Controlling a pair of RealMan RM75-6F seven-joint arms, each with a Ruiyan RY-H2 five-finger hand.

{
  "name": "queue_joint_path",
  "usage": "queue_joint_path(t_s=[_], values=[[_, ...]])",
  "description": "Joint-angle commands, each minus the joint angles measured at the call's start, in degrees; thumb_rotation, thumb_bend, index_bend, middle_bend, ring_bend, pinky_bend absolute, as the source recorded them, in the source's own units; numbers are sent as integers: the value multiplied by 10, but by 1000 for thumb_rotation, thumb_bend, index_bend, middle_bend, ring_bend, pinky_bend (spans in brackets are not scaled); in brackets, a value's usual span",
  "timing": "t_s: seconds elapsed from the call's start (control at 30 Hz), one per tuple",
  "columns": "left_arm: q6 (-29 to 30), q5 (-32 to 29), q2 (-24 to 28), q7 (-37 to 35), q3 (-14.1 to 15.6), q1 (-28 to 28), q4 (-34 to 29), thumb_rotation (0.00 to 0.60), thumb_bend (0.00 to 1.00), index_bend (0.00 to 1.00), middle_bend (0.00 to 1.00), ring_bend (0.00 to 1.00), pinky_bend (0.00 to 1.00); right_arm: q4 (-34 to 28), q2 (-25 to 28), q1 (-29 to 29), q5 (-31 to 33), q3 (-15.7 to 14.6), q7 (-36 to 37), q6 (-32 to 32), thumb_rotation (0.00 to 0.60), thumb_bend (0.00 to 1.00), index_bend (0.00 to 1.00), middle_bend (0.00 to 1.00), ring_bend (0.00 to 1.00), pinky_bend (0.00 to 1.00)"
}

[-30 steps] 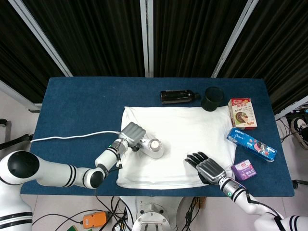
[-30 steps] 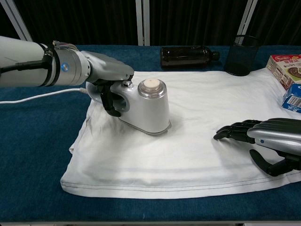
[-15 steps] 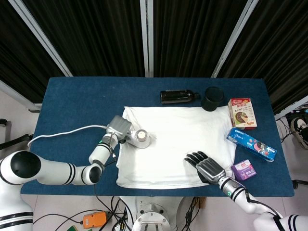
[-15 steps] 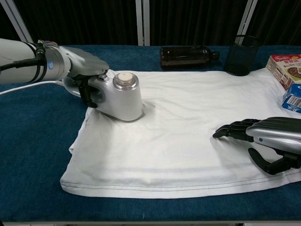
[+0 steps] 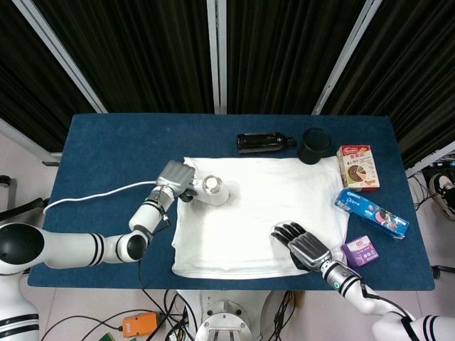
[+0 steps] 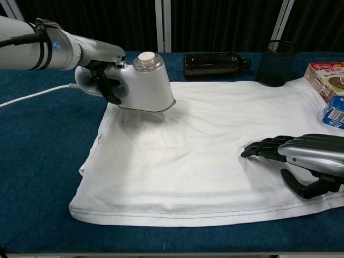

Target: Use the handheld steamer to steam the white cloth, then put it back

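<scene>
Over the cloth's upper-left corner, your left hand (image 6: 102, 80) holds the steamer (image 6: 145, 83) off the fabric.

Your left hand's fingers are wrapped through the steamer's handle, so the flat base faces down at the white cloth (image 6: 215, 145) and appears raised just clear of it, with a shadow beneath; the white cord (image 5: 99, 195) trails toward the left edge of the frame. Your right hand (image 6: 301, 158) lies palm down on the cloth at the lower right of the chest view, fingers apart and holding nothing, likely to pin the fabric against dragging. On the desk (image 5: 114, 149) beyond the cloth sit a brown bottle (image 5: 263, 143) and a black cup (image 5: 313, 145), well apart from the steamer.
</scene>
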Motion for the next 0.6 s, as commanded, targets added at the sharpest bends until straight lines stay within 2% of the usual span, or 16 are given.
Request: queue_joint_path(t_s=[0.03,0.33,0.6], values=[[-2,-3,-26,20,0,-19,16,493,709,917,882,775,665,0,1,0,3,-1,-1,1,600,1000,9,100,12,83],[18,-68,-76,86,11,-60,56,492,703,917,882,775,665,2,1,1,7,-1,1,3,600,1000,9,100,12,83],[0,-83,-62,98,30,-57,33,490,701,917,882,774,665,5,-1,3,7,-2,5,2,600,1000,9,100,12,83]])
